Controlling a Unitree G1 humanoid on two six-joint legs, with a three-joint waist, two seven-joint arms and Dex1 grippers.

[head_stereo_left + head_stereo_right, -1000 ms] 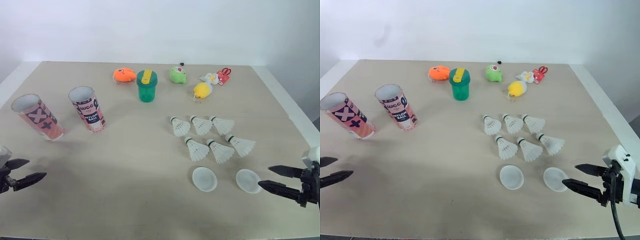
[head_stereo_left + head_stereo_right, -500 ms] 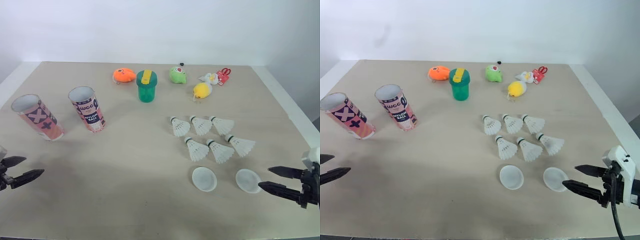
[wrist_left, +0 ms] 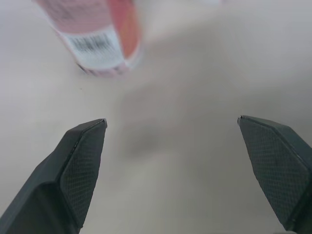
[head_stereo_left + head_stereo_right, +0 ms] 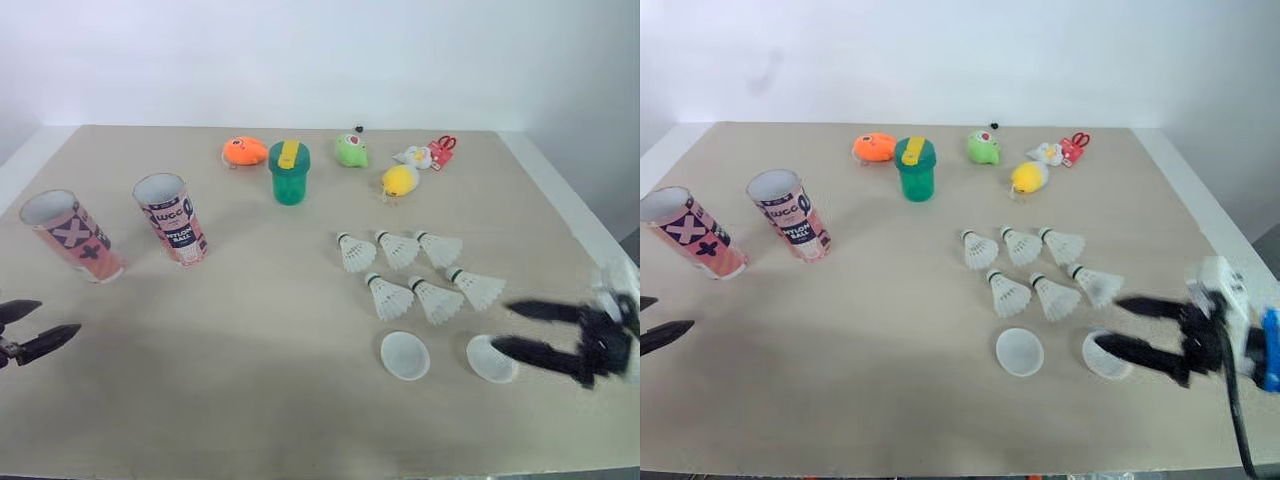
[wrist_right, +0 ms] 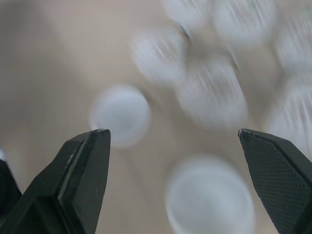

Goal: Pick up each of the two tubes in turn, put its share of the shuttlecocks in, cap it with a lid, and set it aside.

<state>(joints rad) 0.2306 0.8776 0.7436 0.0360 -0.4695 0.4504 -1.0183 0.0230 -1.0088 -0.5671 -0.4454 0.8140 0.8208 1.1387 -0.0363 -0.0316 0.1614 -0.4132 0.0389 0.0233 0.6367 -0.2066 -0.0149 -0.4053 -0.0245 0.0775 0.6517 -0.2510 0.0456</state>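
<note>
Opening pick-up is being prepared: left tool (image 4: 58, 316) and right tool (image 4: 500, 327) are being presented spread and empty. Next, grasping the nearer tube (image 4: 72, 235) is judged necessary.

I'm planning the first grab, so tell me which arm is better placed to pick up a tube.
Left. The left claw is open and just in front of the cross-marked tube, with the other tube beside it. The right claw, also open, is across the table by the lids.
</note>
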